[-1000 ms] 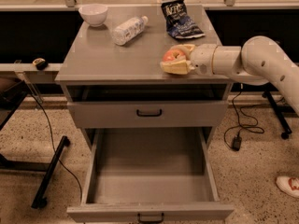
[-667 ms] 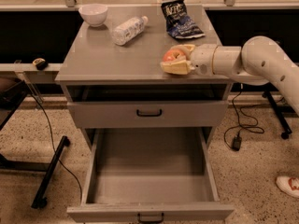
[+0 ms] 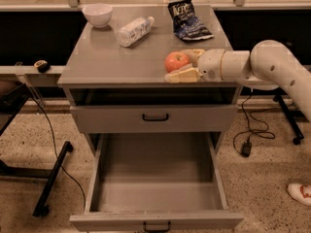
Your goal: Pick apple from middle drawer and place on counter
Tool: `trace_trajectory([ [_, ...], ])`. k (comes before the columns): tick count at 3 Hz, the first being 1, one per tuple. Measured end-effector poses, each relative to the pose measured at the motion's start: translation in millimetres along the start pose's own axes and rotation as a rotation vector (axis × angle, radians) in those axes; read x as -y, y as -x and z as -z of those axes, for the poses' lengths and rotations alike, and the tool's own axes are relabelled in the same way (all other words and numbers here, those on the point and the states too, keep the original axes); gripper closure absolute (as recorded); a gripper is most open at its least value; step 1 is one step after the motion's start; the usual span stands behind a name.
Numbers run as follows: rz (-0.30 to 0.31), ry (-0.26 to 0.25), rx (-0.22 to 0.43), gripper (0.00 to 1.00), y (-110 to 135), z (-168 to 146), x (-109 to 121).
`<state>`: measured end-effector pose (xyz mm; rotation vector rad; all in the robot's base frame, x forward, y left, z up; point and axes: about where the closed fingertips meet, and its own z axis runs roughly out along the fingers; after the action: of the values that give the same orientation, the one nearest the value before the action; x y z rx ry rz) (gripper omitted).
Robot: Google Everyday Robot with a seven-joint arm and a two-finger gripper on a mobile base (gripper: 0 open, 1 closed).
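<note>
With its two fingers open at the apple, the gripper (image 3: 181,65) reaches in from the right side of the counter (image 3: 121,62), close to the front edge. A second ago the apple was a little higher and a little further back. Now it has come down and sits low, right at the counter top. It rests on the counter.

Below the counter the drawer (image 3: 155,178) is pulled out, and nothing lies in it. So the pick is done and the job looks almost over. I think what is left is to back away. The apple is round, so it may roll now that the fingers are open.

At the back of the counter are a bowl (image 3: 97,14), a bottle (image 3: 133,30) and a chip bag (image 3: 187,21), well apart from the apple.
</note>
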<state>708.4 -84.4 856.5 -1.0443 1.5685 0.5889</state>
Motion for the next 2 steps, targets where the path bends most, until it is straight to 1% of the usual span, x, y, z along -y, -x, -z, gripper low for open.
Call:
trace_trajectory([
  [1,0.0,0.001,0.005,0.0,0.8,-0.1,-0.3],
  [2,0.0,0.007,0.029,0.0,5.0,-0.3,-2.1],
])
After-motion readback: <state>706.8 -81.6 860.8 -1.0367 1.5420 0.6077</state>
